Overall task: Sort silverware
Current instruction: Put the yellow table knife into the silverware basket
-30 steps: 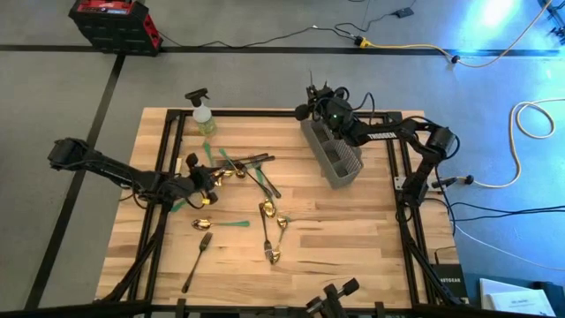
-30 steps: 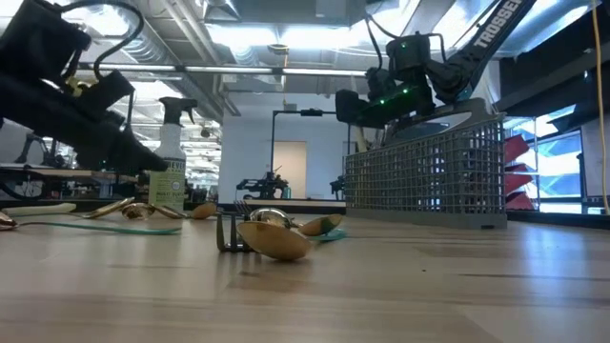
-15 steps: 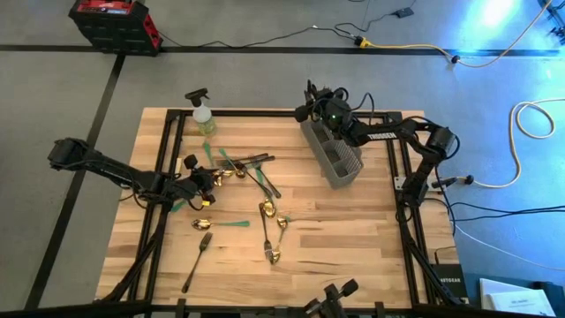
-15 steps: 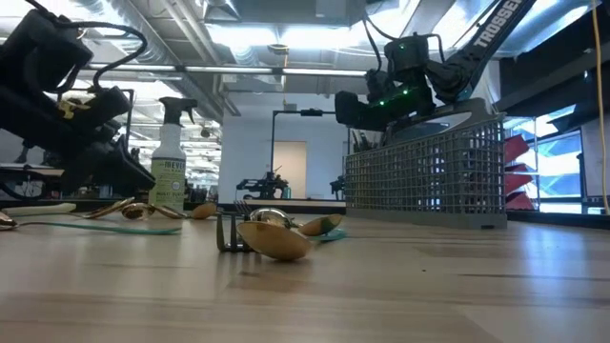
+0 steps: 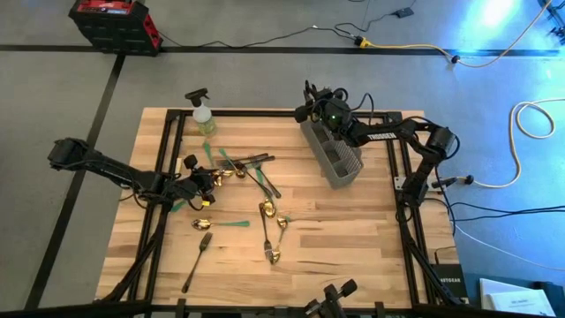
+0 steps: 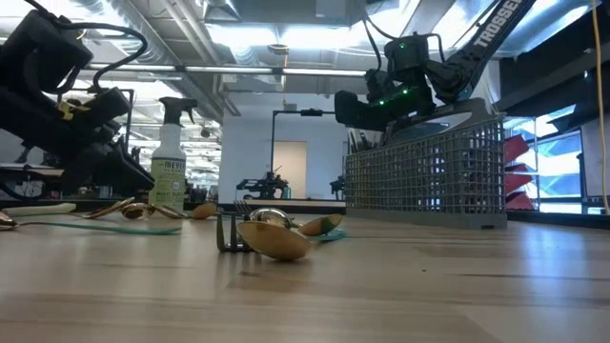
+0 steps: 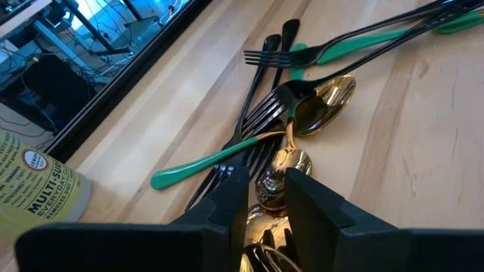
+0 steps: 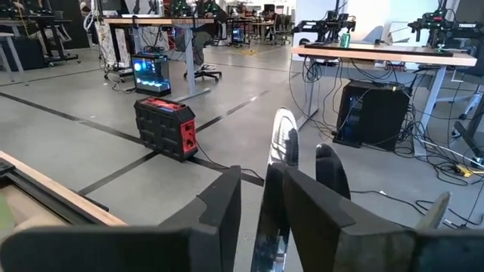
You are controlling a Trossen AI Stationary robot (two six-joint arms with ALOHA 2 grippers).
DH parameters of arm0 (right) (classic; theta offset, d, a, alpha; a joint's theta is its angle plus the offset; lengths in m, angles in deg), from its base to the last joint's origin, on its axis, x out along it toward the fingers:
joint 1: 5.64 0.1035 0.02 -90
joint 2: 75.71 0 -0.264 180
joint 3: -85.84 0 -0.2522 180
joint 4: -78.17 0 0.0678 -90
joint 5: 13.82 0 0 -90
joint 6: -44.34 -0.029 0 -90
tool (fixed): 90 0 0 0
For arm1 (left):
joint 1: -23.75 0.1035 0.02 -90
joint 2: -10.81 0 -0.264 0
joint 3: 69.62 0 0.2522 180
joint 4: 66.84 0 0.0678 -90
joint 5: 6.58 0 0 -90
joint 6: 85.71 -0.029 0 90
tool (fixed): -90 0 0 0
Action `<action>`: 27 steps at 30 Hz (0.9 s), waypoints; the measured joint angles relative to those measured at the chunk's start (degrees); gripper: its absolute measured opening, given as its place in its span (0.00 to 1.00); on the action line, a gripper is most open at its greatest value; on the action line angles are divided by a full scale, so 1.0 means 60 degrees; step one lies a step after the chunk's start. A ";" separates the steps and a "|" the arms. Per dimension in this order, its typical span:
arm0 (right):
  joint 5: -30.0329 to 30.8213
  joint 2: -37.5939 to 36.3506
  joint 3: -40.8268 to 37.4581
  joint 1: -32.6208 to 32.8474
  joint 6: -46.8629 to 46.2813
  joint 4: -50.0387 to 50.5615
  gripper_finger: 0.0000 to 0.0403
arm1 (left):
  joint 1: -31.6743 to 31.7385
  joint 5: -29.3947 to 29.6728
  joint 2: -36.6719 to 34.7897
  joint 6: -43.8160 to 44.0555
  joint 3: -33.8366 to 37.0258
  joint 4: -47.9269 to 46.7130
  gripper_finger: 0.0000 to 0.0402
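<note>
The silverware lies spread over the table's middle: gold spoons [image 5: 267, 212], a dark fork [image 5: 199, 261], and a heap of dark and green-handled pieces [image 5: 247, 168]. My left gripper [image 5: 208, 180] sits low at the heap's left end, shut on a gold piece [image 7: 278, 168]. At the back right stands the grey mesh caddy [image 5: 334, 159]. My right gripper [image 5: 309, 110] hovers level over its far end, open. A shiny piece [image 8: 278, 151] stands upright between its fingers; whether it touches them I cannot tell. My left gripper has a gold piece [image 7: 261, 227] between its two fingers, which come in slanting down from the table's left side. The fingers themselves hide which part they are on. The piece's rounded gold end [image 7: 281, 166] shows just past the fingertips, over the dark forks.
A spray bottle [image 5: 203, 115] stands at the table's far left, close behind the heap. Other handles [image 8: 333, 170] stick up from the caddy beside my right gripper. The strip along the table's front edge is bare wood.
My left gripper has tipped a little in place, still shut on the gold piece. The silverware on the table has not moved.
</note>
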 joint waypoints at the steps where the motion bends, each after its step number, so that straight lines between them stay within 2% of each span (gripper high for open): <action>1: -0.0011 0.0000 0.0000 0.0000 0.0002 0.0003 0.21 | 0.0000 0.0000 0.0000 0.0001 0.0000 0.0000 0.18; 27: -0.0328 0.0000 0.0000 0.0000 -0.0307 0.0066 0.21 | 0.0000 0.0000 0.0000 0.0000 0.0000 0.0007 0.18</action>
